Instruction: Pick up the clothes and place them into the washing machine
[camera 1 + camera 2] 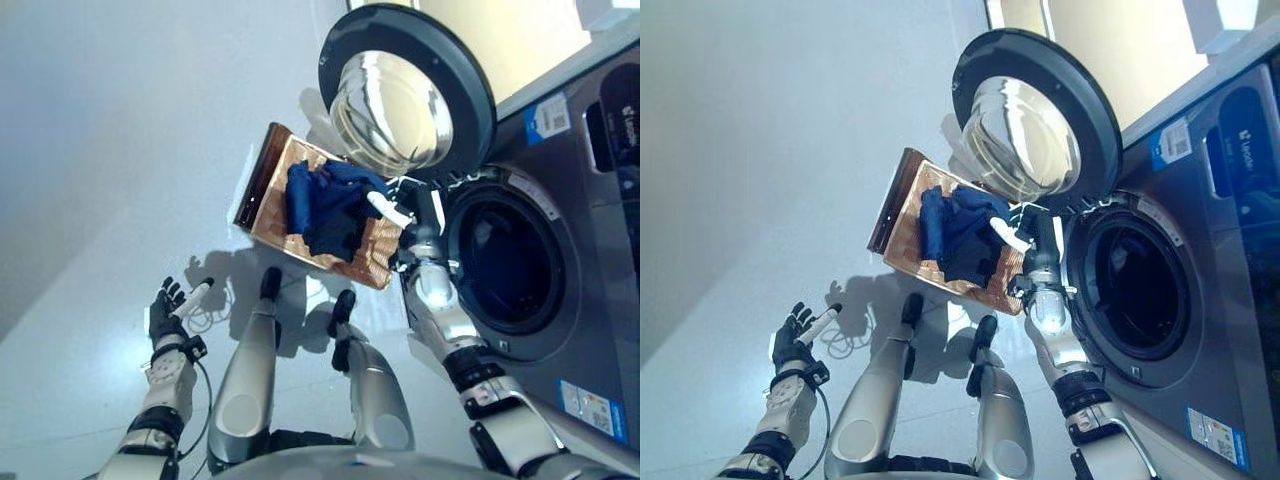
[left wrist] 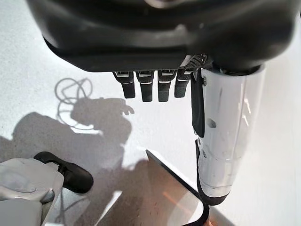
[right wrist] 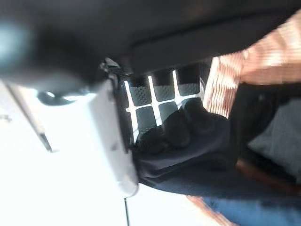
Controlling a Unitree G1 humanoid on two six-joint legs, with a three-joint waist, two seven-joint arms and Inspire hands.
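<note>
A woven basket lies on the floor in front of the washing machine and holds blue clothes and a dark garment. My right hand is at the basket's edge nearest the machine. Its wrist view shows the fingers and white-covered thumb curled round the dark garment. The machine's round door is swung wide open above the basket, and the drum opening is dark. My left hand hangs open over bare floor at the lower left, holding nothing.
The open door overhangs the basket's far end. The machine's grey front fills the right side. A corner of the basket shows past my left hand in its wrist view. Pale floor spreads to the left of the basket.
</note>
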